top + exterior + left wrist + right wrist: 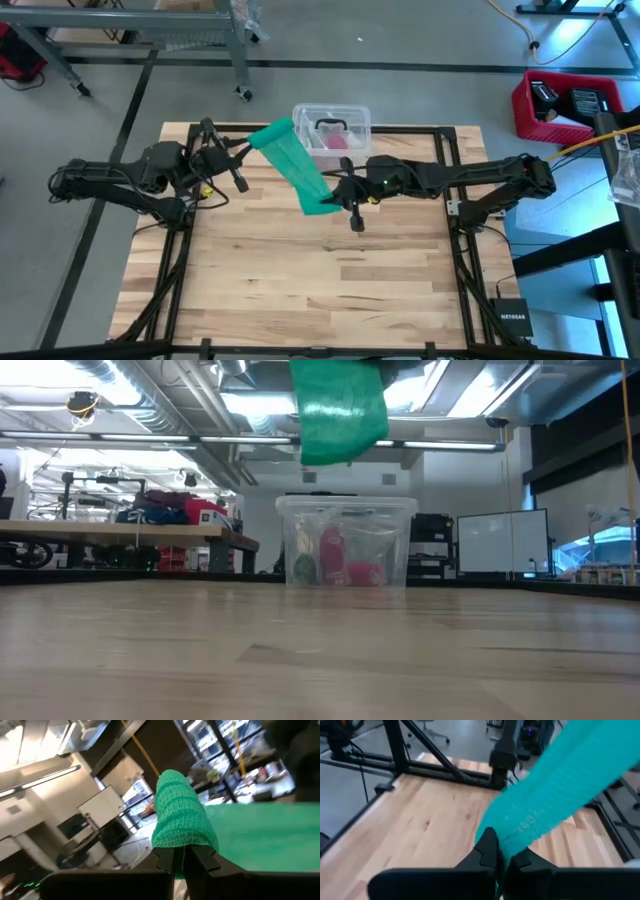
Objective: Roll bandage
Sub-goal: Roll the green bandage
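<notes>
The left end effector and right end effector each pinch shut on one end of the bandage, stretched above the desk; light and limp, it seems best gripped at the ends.

A teal-green bandage with a woven mesh texture is seen; pale striped wood forms the counter; pink items are seen inside the clear tub.
</notes>
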`<action>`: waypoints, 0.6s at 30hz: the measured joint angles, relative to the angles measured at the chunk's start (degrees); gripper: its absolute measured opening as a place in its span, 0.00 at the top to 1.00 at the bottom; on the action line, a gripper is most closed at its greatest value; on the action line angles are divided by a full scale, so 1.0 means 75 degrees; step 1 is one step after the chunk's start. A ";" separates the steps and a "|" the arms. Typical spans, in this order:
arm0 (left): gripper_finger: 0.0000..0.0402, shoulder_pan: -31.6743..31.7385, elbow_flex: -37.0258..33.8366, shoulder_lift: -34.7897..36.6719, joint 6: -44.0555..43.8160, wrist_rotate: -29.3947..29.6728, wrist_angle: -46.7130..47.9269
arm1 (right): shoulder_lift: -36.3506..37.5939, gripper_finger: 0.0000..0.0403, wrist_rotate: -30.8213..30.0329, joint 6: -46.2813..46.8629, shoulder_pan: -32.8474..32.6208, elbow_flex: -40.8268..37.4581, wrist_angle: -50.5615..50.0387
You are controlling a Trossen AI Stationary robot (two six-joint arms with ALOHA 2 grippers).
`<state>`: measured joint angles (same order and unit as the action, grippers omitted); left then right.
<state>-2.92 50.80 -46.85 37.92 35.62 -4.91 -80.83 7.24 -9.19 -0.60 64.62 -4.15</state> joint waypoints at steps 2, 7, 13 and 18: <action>0.97 0.0103 -0.0071 0.0000 0.0110 0.0188 -0.0001 | 0.0050 0.99 -0.0005 0.0000 -0.0127 0.0000 0.0086; 0.97 0.0355 -0.0098 -0.0151 0.0171 0.0313 0.0047 | 0.0107 0.99 0.0000 0.0000 -0.0451 0.0000 0.0513; 0.97 0.0542 -0.0098 -0.0702 0.0168 0.0362 0.0258 | 0.0105 0.99 0.0014 -0.0014 -0.0827 0.0275 0.0738; 0.97 0.0632 -0.0098 -0.1256 0.0064 0.0402 0.0336 | 0.0101 0.99 0.0012 -0.0029 -0.0989 0.0872 0.0661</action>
<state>1.83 50.06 -56.27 38.39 38.63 -2.39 -80.07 7.33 -9.41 -8.01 71.16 0.81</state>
